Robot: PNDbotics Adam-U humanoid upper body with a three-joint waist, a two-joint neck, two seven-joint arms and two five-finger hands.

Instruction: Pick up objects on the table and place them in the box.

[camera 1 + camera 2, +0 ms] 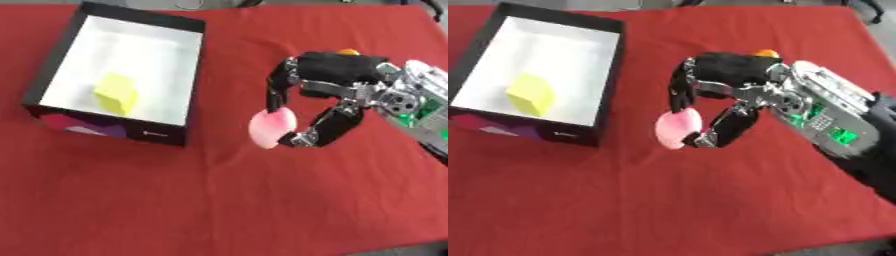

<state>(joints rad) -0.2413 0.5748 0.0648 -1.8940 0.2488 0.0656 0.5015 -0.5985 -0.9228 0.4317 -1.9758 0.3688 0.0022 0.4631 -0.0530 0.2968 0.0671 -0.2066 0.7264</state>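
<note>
Pink rounded object (272,127) pinched in right hand (328,80), not yet boxed; yellow block (116,93) already inside white-lined black box (187,75).

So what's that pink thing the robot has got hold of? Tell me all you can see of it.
The pink thing is a small, rounded, flattish object, pale pink and whitish toward one side, with a smooth look; what it is cannot be told. The robot's right hand pinches it between fingers above and thumb below. It sits over the red cloth, right of the box and outside it; it is lifted clear of the cloth.
</note>
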